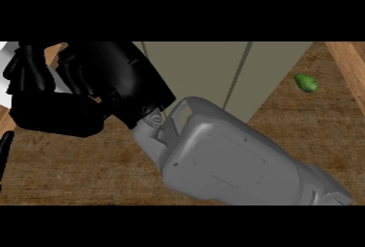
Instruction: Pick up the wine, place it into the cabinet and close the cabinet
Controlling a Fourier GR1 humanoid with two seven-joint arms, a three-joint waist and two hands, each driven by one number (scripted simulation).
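Black right hand (85, 91) curls shut at upper left, its contents hidden from view.

Brightness: even and moderate; no light source is seen.
Shadows: none are cast on the counter (85, 169).
Hand (78, 91): rendered near-solid black, with its fingers barely told apart.
Forearm (228, 159): softly shaded grey, without glare.
Green object (306, 83): shown flat and small.
Edges: no distortion is seen.
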